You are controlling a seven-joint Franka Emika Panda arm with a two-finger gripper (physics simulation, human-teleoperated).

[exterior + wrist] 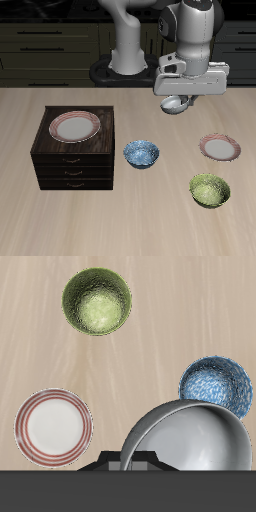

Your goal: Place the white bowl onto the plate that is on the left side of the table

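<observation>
The white bowl (176,104) hangs tilted in the air under my gripper (182,97), which is shut on its rim. In the wrist view the white bowl (190,438) fills the area close to the camera, and my fingers show at the bottom centre, at its rim. The plate (219,148), off-white with a pale pink-red rim, lies flat on the table nearer the front edge than the held bowl and a little to the side of it. In the wrist view the plate (52,424) is empty.
A blue patterned bowl (141,153) (215,383) sits mid-table. A green bowl (210,189) (96,300) stands near the front edge, close to the plate. A dark wooden drawer cabinet (72,162) carries a second, browner-rimmed plate (75,126) on top.
</observation>
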